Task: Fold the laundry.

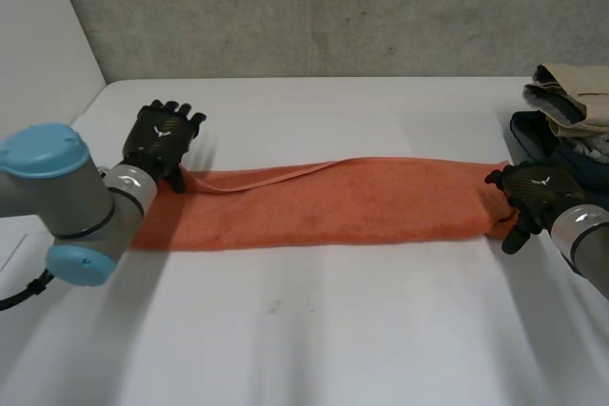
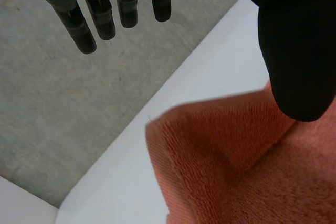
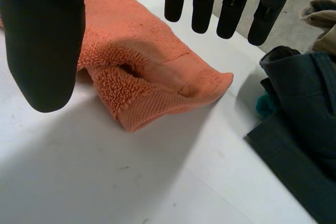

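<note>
Orange towel (image 1: 324, 202): lies flat across the middle of the white surface (image 1: 314, 330) as a long narrow strip, already doubled lengthwise, with a loose edge showing along its far side. This layout suits an end-to-end fold next (judgement).

Left robot hand (image 1: 164, 138): at the strip's left end, by the far corner. Fingers are straight and spread clear of the cloth and the thumb is over the corner. It is released, nothing pinched; thumb contact cannot be told.

Right robot hand (image 1: 531, 192): over the right end, where the layers gape slightly. Fingers are straight and the thumb apart, so it too is released. One hand per end likely leaves the strip ready for re-gripping.

Waiting pile (image 1: 571, 106): beige and dark garments, just beyond the right end.
</note>
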You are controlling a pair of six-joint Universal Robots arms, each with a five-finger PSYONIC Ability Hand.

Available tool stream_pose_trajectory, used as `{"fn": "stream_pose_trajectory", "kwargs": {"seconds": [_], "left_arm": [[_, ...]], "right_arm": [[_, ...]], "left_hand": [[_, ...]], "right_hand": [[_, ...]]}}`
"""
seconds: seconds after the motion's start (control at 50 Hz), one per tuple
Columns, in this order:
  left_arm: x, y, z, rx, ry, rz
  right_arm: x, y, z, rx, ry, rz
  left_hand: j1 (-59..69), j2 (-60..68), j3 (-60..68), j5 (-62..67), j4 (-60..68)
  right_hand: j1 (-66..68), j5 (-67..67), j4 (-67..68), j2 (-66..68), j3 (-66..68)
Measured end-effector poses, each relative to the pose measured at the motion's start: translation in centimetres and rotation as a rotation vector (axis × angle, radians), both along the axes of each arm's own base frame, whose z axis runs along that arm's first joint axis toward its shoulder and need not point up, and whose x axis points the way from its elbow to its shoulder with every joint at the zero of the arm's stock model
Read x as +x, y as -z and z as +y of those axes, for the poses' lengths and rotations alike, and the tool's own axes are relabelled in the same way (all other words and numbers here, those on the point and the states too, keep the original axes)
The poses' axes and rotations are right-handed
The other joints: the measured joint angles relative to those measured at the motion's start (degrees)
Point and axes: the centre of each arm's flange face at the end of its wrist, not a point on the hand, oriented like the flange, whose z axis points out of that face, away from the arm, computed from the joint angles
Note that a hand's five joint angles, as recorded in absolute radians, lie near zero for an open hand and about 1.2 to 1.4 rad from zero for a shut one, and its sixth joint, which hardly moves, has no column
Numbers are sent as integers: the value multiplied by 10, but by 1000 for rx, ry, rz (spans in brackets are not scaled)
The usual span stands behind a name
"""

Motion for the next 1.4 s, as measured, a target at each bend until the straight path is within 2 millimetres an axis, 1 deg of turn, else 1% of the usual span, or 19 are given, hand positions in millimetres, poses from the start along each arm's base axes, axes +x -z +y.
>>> {"fn": "stream_pose_trajectory", "kwargs": {"seconds": [0.14,0.22,0.3,0.38,0.42,0.5,0.66,0.72,0.76,0.8,0.92,0.98,1.06,1.08,1.1,1.16,1.24,1.32,1.4], "left_arm": [[-5,22,-22,1,16,-1],[-8,31,-48,-52,15,11],[1,23,-73,-131,-75,28],[13,8,-82,-179,-161,43],[16,-1,-78,-188,-176,47],[14,-13,-58,-181,-154,49],[8,-20,-17,-130,-100,44],[8,-23,-8,-121,-95,43],[8,-25,0,-114,-91,41],[8,-26,3,-113,-89,41],[7,-35,11,-122,-82,44],[7,-43,17,-133,-79,48],[9,-55,26,-151,-76,54],[9,-57,27,-152,-75,54],[10,-60,30,-156,-75,56],[12,-64,37,-160,-73,57],[13,-66,44,-158,-70,58],[12,-66,49,-149,-65,63],[11,-65,51,-142,-62,74]], "right_arm": [[0,4,3,0,0,2],[0,6,4,-2,-1,3],[1,8,5,-6,-2,3],[1,9,6,-13,-2,4],[1,9,6,-15,-1,5],[0,9,6,-20,3,9],[-2,9,-1,-35,15,14],[-2,11,-4,-35,15,15],[-3,13,-8,-37,17,16],[-3,15,-11,-37,20,18],[-15,17,-15,-29,51,77],[-36,14,-19,-39,90,162],[-81,5,-27,-63,156,321],[-83,5,-28,-64,159,331],[-98,3,-30,-68,176,378],[-110,1,-31,-70,179,397],[-106,-2,-29,-75,155,283],[-92,-10,-25,-79,134,91],[-76,-18,-21,-74,108,-53]], "left_hand": [[0,0,0,0,0],[5,3,3,2,3],[23,15,11,9,16],[22,14,10,6,15],[22,14,10,6,15],[22,14,10,6,15],[22,14,10,6,15],[22,14,10,5,14],[22,14,10,5,14],[22,14,10,5,14],[22,14,10,5,14],[22,14,10,5,14],[22,14,10,5,14],[22,14,10,5,14],[22,13,10,3,14],[22,12,10,3,12],[22,12,10,3,12],[22,12,10,3,12],[22,12,10,3,12]], "right_hand": [[0,0,0,0,0],[0,0,0,0,0],[0,2,1,0,2],[29,26,26,19,29],[42,36,36,21,39],[68,62,64,56,64],[123,115,120,123,121],[260,237,254,262,258],[461,442,449,468,457],[477,476,495,497,496],[477,476,500,497,499],[477,476,501,497,499],[477,476,501,497,500],[477,476,501,497,500],[476,476,501,497,500],[364,355,366,367,368],[300,278,291,296,295],[117,94,112,116,116],[95,62,81,91,91]]}}
